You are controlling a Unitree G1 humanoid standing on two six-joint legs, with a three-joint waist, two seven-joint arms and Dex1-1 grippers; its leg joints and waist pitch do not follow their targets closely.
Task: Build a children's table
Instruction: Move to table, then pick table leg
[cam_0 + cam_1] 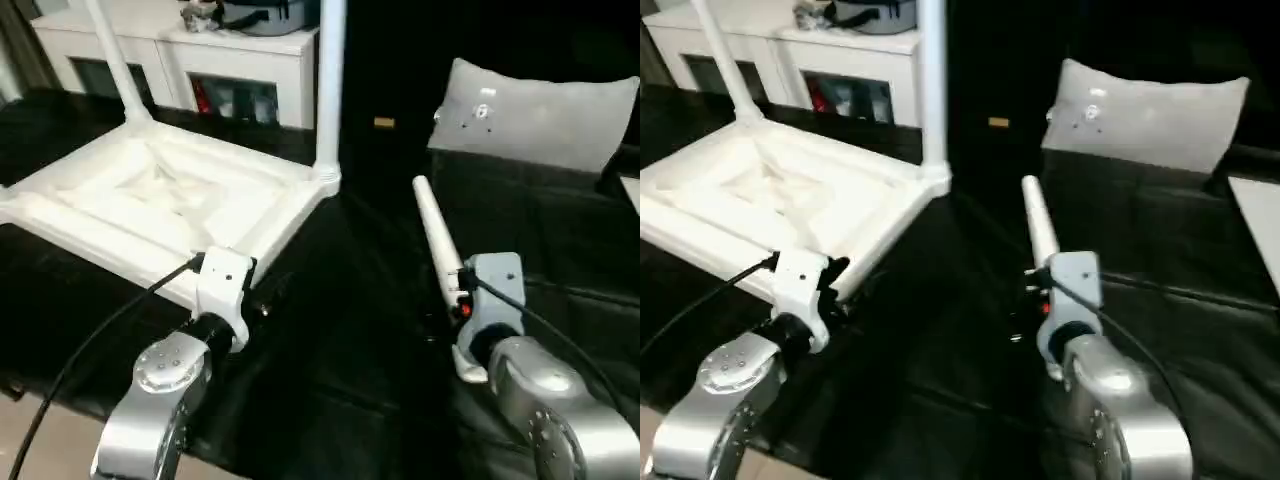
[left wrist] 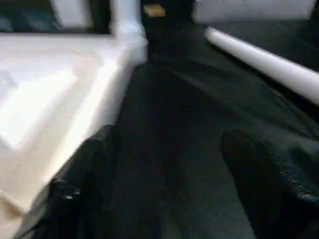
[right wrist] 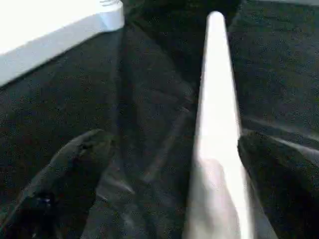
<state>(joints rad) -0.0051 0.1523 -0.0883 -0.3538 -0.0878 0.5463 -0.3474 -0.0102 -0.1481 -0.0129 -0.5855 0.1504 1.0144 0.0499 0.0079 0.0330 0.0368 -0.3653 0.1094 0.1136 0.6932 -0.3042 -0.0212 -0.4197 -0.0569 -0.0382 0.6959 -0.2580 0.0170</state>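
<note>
The children's table lies upside down on the black cover, its white square top (image 1: 150, 190) at the left. Two white legs stand upright in corner sockets, one at the far left (image 1: 115, 60) and one at the right corner (image 1: 328, 80). A loose tapered leg (image 1: 435, 225) lies on the cover to the right. My left gripper (image 2: 167, 149) is open at the top's near corner, one finger (image 2: 84, 169) beside the rim, with only black cover between the fingers. My right gripper (image 3: 174, 144) is open, and the loose leg's thick end (image 3: 214, 149) lies between its fingers, nearer one of them.
A white cabinet with glass doors (image 1: 230, 70) stands behind the table top. A grey-white cushion (image 1: 540, 115) lies at the back right, and a small tan object (image 1: 384, 123) sits beside it. The black cover (image 1: 340, 330) ends near my left arm, with floor (image 1: 40, 440) below.
</note>
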